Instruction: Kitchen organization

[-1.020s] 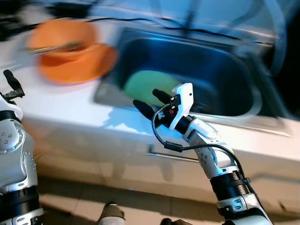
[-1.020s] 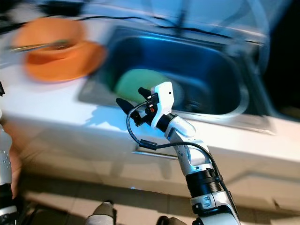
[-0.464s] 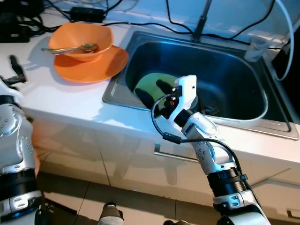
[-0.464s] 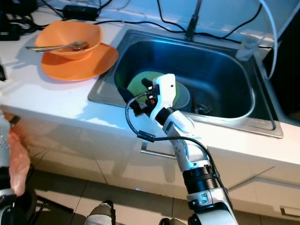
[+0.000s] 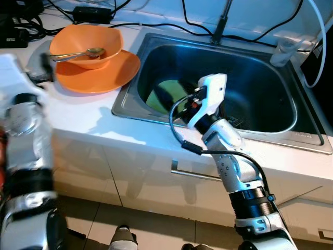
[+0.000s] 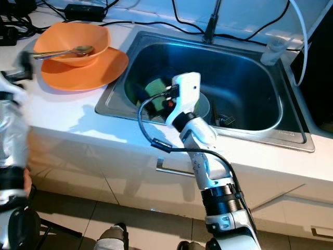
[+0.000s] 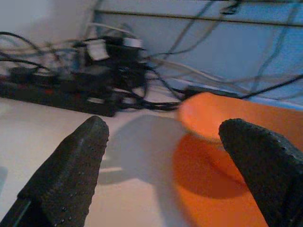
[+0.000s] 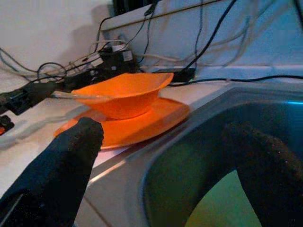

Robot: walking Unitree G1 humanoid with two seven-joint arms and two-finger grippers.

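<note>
Silver arms, white wrist housing (looped black cable), black textured fingers (image 7: 71, 175).

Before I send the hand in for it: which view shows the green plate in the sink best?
The left eye view: the green plate lies in the sink, partly behind the open right hand. The right eye view shows less of it, and the right wrist view just a green edge. The left wrist view faces the orange plate.

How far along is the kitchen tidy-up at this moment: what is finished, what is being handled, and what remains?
Nothing looks finished yet. The orange bowl with a spoon in it sits on the orange plate on the counter, and a green plate lies in the sink. In hand: the right gripper, open and empty, is at the sink's near edge; the left gripper is open above the counter near the orange plate. All dishes remain.
</note>
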